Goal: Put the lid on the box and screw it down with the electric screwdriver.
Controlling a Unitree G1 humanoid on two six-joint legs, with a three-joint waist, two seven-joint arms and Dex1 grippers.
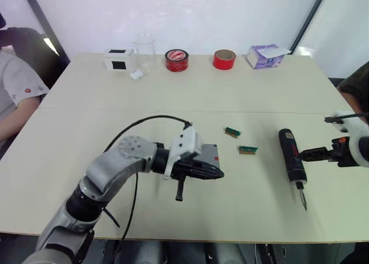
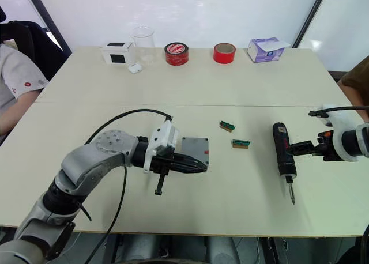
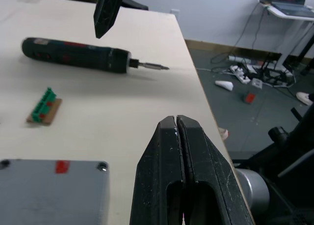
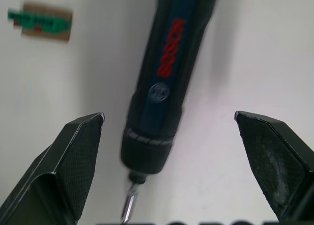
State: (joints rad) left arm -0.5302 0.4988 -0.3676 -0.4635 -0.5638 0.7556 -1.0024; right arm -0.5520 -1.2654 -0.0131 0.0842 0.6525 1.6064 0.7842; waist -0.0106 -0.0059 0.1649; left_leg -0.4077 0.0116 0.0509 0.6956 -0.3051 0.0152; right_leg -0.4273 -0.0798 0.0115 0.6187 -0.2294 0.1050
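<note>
While my right pincer is wide open and empty, the electric screwdriver lies below its fingers, near the tabletop's right edge.

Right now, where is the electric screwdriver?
The electric screwdriver lies on the table's right side, beside the right gripper, just right of two small green parts.

left hand pressed closed, right hand spread wide, seemingly just above table
</note>
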